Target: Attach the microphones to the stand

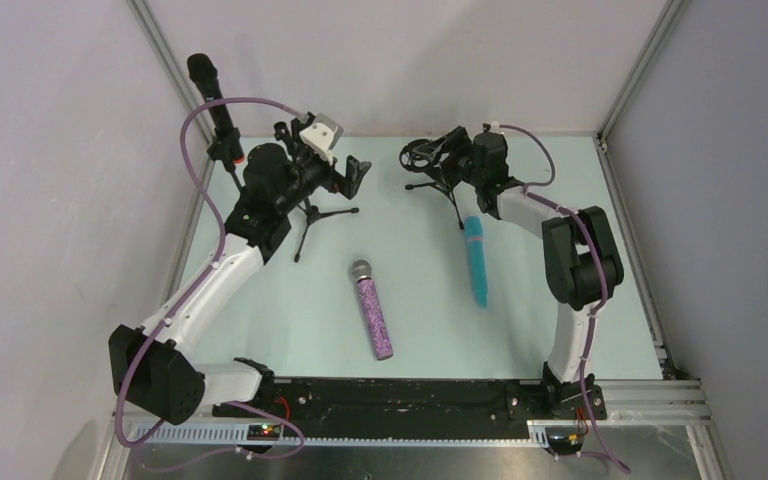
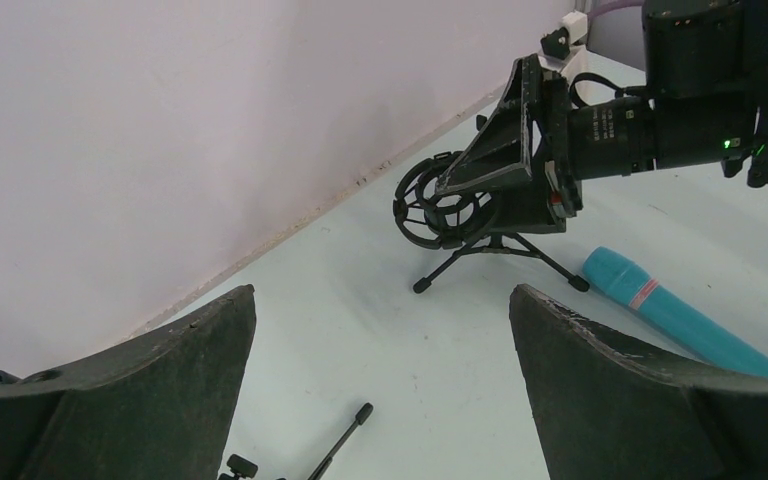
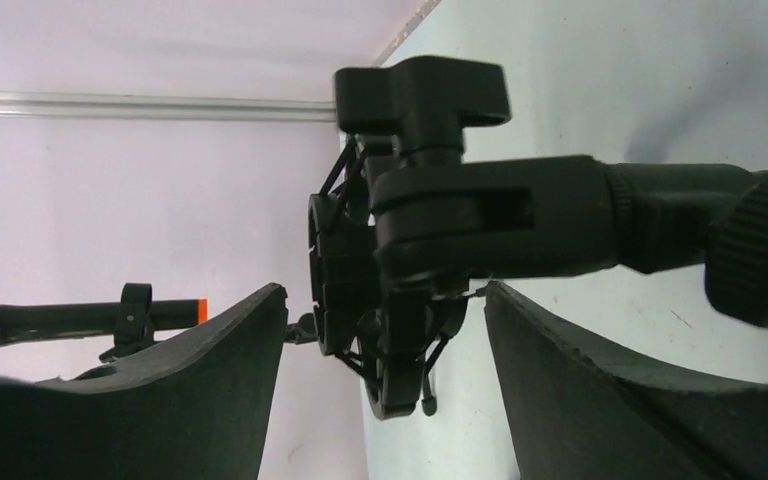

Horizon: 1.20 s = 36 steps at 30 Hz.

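The black microphone (image 1: 215, 105) with an orange-red ring sits clipped in the left tripod stand (image 1: 312, 215), pointing up and back; it also shows in the right wrist view (image 3: 80, 318). The purple glitter microphone (image 1: 373, 312) lies flat mid-table. The turquoise microphone (image 1: 476, 258) lies to its right and shows in the left wrist view (image 2: 680, 315). My left gripper (image 1: 355, 172) (image 2: 382, 295) is open and empty beside the left stand. My right gripper (image 1: 452, 155) (image 3: 385, 290) is open, its fingers either side of the right stand's shock mount (image 1: 425, 158) (image 3: 400, 300) (image 2: 440, 205).
White walls with metal frame posts (image 1: 165, 45) close off the back and sides. A tripod leg of the left stand (image 2: 345, 440) lies just below my left fingers. A black rail (image 1: 390, 395) runs along the near edge between the arm bases.
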### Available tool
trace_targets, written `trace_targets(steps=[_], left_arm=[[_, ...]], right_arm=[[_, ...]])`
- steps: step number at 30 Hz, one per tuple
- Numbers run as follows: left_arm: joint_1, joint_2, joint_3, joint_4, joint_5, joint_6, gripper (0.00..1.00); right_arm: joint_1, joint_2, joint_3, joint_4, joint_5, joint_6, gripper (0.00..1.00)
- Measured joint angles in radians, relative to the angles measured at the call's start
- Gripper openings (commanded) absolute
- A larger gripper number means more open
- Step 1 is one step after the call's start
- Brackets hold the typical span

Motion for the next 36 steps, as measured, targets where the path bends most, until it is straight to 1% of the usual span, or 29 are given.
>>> trace_targets(steps=[1,2,3,4,6,10,15,19,24,31,36], left_arm=[[0.0,0.0,0.0,0.001,0.0,0.0,0.99],[0.0,0.0,0.0,0.001,0.0,0.0,0.99],[0.0,0.0,0.0,0.001,0.0,0.0,0.99],[0.0,0.0,-0.001,0.001,0.0,0.0,0.98],[0.0,-0.001,-0.005,0.005,-0.001,0.0,0.98],[0.0,-0.003,-0.017,0.008,0.0,0.0,0.98],[0.0,-0.005,-0.016,0.01,0.0,0.0,0.98],[0.0,-0.005,-0.017,0.011,-0.001,0.0,0.98],[0.0,-0.005,-0.017,0.017,-0.001,0.0,0.98],[0.0,-0.006,-0.017,0.023,-0.001,0.0,0.98],[0.0,-0.006,-0.017,0.023,-0.001,0.0,0.98]], right_arm=[[0.0,0.009,0.0,0.012,0.0,0.007,0.69],[0.0,0.014,0.0,0.019,-0.001,0.012,0.6],[0.0,0.021,0.0,0.027,-0.002,0.021,0.55],[0.0,0.027,0.0,0.035,-0.004,0.027,0.47],[0.0,0.035,0.0,0.054,-0.013,0.045,0.42],[-0.002,0.035,-0.024,0.089,-0.027,0.069,0.4],[-0.002,0.034,-0.05,0.134,-0.046,0.071,0.33],[-0.002,0.017,-0.079,0.146,-0.078,0.067,0.31],[-0.001,-0.013,-0.108,0.138,-0.135,0.048,0.29],[0.018,-0.07,-0.145,0.085,-0.211,0.025,0.27],[0.046,-0.143,-0.192,0.061,-0.245,0.009,0.27]])
